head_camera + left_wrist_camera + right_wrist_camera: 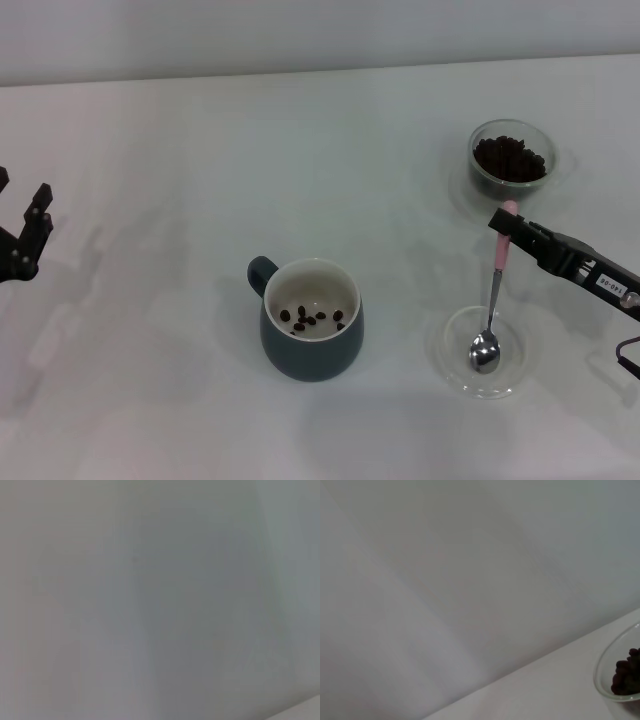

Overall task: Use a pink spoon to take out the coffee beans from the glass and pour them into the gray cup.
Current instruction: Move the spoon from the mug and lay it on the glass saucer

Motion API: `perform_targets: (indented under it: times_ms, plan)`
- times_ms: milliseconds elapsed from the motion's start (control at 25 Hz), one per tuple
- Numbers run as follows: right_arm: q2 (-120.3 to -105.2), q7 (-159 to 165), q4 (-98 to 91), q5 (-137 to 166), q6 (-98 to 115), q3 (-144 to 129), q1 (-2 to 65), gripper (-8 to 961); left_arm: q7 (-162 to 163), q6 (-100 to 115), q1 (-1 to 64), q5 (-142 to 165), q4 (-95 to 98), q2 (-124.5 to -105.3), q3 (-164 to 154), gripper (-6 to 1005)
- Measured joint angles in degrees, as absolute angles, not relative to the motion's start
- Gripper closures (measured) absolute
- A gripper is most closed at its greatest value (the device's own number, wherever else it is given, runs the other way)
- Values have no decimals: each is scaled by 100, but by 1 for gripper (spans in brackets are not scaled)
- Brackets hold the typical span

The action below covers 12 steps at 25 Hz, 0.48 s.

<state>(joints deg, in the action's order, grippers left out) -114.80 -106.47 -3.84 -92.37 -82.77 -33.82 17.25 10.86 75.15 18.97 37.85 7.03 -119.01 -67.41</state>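
Note:
The gray cup (312,335) stands at the table's middle with a few coffee beans (312,318) on its cream bottom. The glass (511,160) stands at the far right, holding a heap of coffee beans (511,158); it also shows in the right wrist view (601,682). The pink spoon (497,262) lies with its metal bowl in a flat clear dish (452,355), and its pink handle points toward the glass. My right gripper (507,228) is shut on the top of the handle, just in front of the glass. My left gripper (22,205) is open and empty at the left edge.
The white table (180,150) reaches to a pale wall at the back. The left wrist view shows only a blank grey surface.

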Motion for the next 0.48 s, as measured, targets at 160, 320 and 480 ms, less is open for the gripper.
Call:
perform_targets:
  times_ms: [160,320,480]
  plan:
    - [-11478,-10589,-380,-9237,-8260,-3390,1715,781,1019,7516,1885,3788,703,-11901,-6741,542]
    - [-11477,-10562,-372,-9238,-8264,-3409,1714,781,988,7519,1882,3789,703,-11901,-6741,542]
    - [-11477,-10557,-324,-9237,-8270,-3427,1713,780,986,7526,1881,3789,702,-11901,-6741,542]
